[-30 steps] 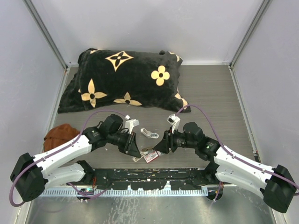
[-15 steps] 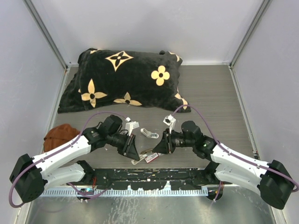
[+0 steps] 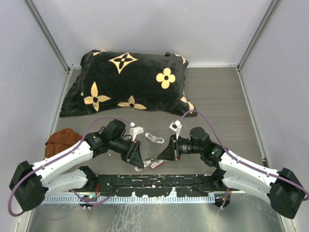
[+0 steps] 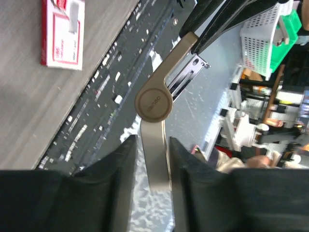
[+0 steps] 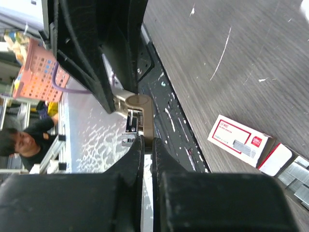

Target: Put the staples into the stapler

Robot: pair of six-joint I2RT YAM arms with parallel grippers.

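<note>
As the left hand (image 4: 153,147) clamps the opened stapler (image 4: 153,101), the right hand (image 5: 145,142), fingers (image 5: 129,166) pinched together (on a strip? can't tell), sits at its magazine (image 5: 131,122). Staples (image 5: 298,178) + box (image 5: 236,140) lie on the bench (image 5: 231,58). Step: readying the stapler for insertion; next needs exact channel alignment.

The stapler (image 4: 153,104) had a smooth, satin taupe shell, with a bright chromed metal rail inside. The fingers (image 4: 116,188) of the left hand (image 4: 152,145) and of the right hand (image 5: 146,142) looked like matt black plastic. The box (image 5: 239,139) was red-and-white card with a slight sheen. The staple strips (image 5: 300,180) beside it were dull grey metal. The desk (image 5: 231,53) showed matt grey wood grain, scratched. The pillow (image 3: 128,82) was black plush cloth.
</note>
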